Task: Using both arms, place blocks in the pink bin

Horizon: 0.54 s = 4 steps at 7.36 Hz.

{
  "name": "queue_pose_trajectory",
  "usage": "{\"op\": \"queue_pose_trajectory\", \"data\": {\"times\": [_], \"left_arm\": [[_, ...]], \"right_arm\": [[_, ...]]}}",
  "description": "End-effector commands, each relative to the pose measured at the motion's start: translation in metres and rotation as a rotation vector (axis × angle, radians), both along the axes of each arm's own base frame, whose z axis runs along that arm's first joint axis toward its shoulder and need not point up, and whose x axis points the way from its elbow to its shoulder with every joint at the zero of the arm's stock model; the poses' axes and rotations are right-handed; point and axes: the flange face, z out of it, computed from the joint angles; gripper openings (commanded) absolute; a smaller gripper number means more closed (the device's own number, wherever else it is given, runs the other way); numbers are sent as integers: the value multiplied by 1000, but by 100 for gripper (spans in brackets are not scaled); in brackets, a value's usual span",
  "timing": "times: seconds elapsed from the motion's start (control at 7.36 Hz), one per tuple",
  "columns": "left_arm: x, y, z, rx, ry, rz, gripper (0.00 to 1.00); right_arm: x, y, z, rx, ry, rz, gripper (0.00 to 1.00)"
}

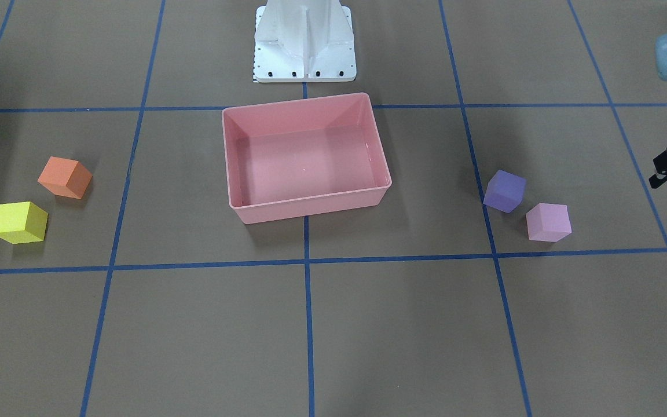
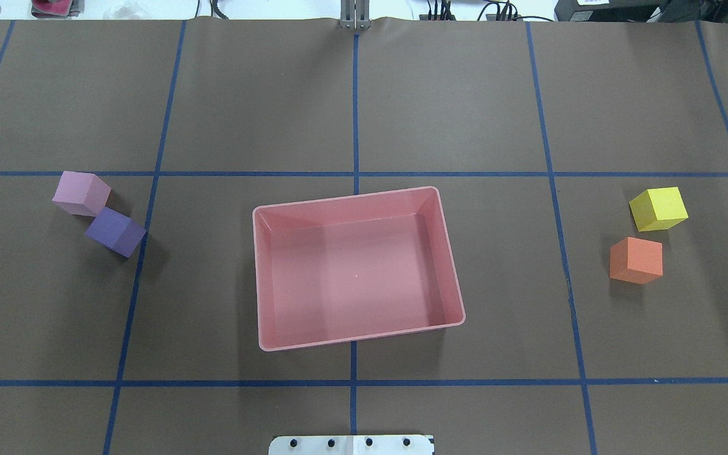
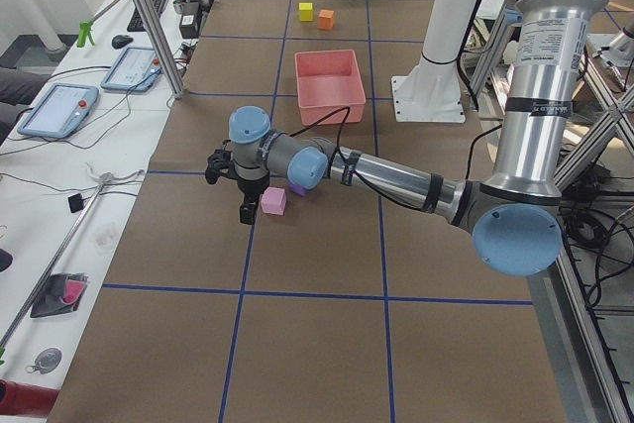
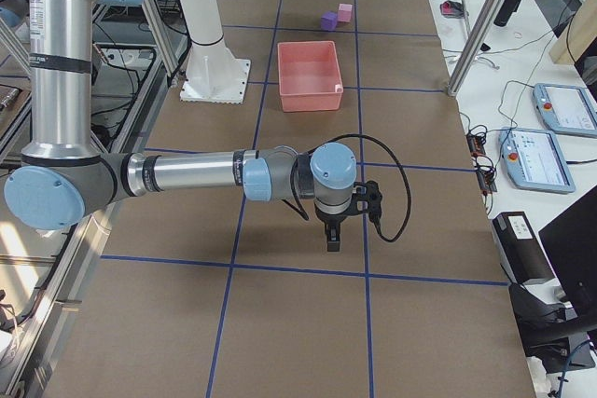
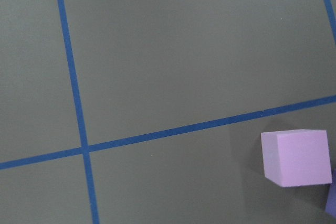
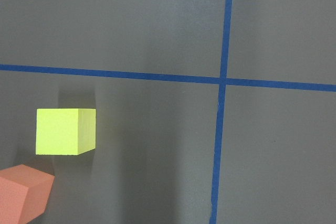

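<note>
We see the pink bin (image 2: 351,278) lying a little askew at the middle of the brown paper (image 2: 465,95), open side up, its bare floor showing. Taking the overhead view as our dial with the bin at the centre, all four blocks sit on the paper outside it.

The light pink block (image 2: 81,193) and the purple block (image 2: 115,232) lie out toward 9 o'clock, well apart from the bin. The purple one is at 4 o'clock of the pink one, and the two are either touching or just beside each other. The yellow block (image 2: 658,208) and the orange block (image 2: 636,260) lie out toward 3 o'clock, near each other, the orange at 7 o'clock of the yellow.

The white base (image 2: 351,445) stands at 6 o'clock of the bin. Blue tape lines (image 2: 356,107) cross the paper in a grid.

In the left side view the left arm (image 3: 396,177) reaches high across the table. The left gripper (image 3: 245,215) points down just beside the light pink block, and its fingers are apart. In the right side view the right arm (image 4: 187,174) stretches out the same way, with the right gripper (image 4: 331,241) pointing down over the paper. Here we cannot tell how the fingers stand.

The left wrist view shows the light pink block at 4 o'clock. The right wrist view shows the yellow block at 9 o'clock and the orange block at 7 o'clock.
</note>
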Motion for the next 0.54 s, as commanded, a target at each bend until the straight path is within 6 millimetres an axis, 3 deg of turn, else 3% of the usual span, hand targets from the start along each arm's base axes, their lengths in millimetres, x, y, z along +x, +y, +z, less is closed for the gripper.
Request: {"op": "queue_pose_trajectory", "data": {"times": [0.0,0.14,0.27,0.41], "left_arm": [[64,2,18,-64,107,-98,100],[88,6,20,-77,142,-110,100],[113,2,5,-70,141,-123,99],[145,8,7,-45,92,-115,99]], "right_arm": [[-3,-1,0,-6,-1,4,100],[-8,-3,-2,-24,-4,12,100],[-11,-4,-3,-44,-6,24,100],[-11,-4,-4,-44,-7,25,100]]}}
